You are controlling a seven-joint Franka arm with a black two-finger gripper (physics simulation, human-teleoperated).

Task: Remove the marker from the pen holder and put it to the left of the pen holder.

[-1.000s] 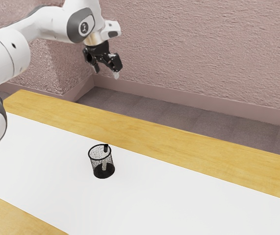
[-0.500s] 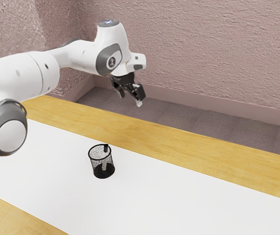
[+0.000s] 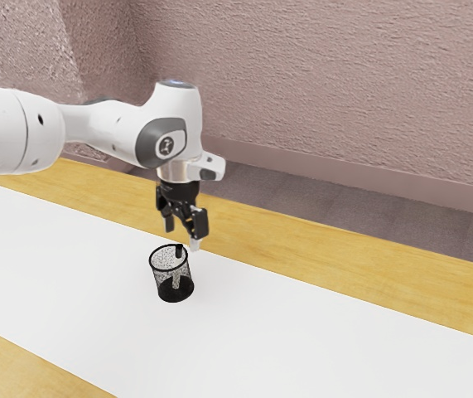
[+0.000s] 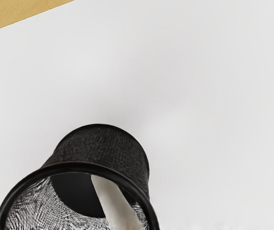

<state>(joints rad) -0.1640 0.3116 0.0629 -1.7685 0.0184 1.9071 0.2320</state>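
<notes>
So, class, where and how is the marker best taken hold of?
The marker is likely best gripped by its dark upper end, from above: it leans inside the mesh pen holder, that end at the rim, the rest walled in.

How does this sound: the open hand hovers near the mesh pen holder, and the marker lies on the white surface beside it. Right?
Not quite: the marker stands inside the mesh pen holder, leaning, as the exterior view shows. The open hand does hover near the holder.
</notes>
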